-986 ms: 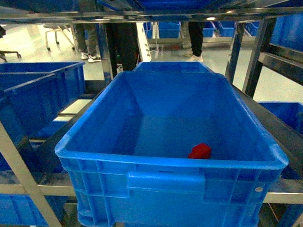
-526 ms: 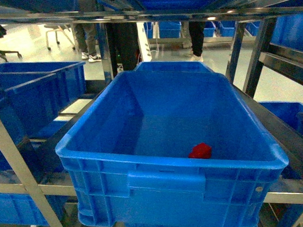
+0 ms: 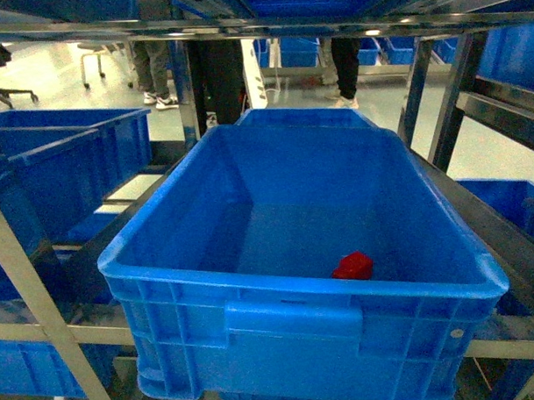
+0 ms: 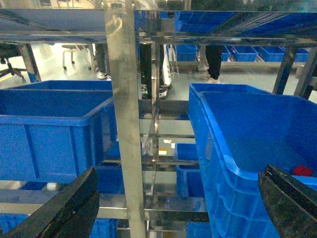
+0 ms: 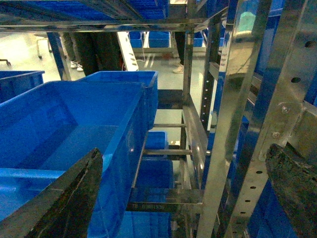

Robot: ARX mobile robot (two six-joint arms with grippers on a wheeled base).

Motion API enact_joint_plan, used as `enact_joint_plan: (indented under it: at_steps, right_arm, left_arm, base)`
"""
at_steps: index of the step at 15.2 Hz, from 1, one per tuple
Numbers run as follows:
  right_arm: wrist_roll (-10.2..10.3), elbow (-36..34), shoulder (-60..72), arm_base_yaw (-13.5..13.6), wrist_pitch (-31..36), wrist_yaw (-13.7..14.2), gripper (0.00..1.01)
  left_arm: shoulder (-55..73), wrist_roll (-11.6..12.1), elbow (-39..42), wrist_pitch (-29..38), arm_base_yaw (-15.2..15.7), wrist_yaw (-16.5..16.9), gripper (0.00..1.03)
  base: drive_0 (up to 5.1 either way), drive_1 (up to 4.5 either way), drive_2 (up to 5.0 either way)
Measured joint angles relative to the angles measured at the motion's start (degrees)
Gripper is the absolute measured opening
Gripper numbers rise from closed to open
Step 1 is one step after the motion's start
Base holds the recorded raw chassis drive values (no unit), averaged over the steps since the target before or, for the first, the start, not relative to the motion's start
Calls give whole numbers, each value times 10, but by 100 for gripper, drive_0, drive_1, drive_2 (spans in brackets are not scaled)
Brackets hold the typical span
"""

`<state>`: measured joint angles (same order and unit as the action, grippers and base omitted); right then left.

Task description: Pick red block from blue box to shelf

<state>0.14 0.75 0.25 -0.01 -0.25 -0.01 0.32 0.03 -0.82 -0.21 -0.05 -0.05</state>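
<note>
The red block (image 3: 353, 266) lies on the floor of the blue box (image 3: 200, 281), close to its near wall and right of centre, with nothing touching it. The box sits on a tier of the shelf (image 3: 24, 287), between steel posts. The left pincer (image 4: 173, 208) and right pincer (image 5: 183, 198) both hang spread wide, holding nothing, outside the box.

Block (image 3: 353, 266): glossy red. Box (image 3: 297, 295): plain saturated blue. Shelf (image 4: 121, 124): bare grey steel. Claw fingers (image 4: 64, 210): black.
</note>
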Motion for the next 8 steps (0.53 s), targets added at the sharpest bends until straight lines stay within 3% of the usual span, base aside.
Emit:
enact_joint_plan:
  at_steps: [8]
  right_arm:
    - [0,0,0,0,0,0,98]
  left_arm:
    - [0,0,0,0,0,0,98]
  base:
    - [0,0,0]
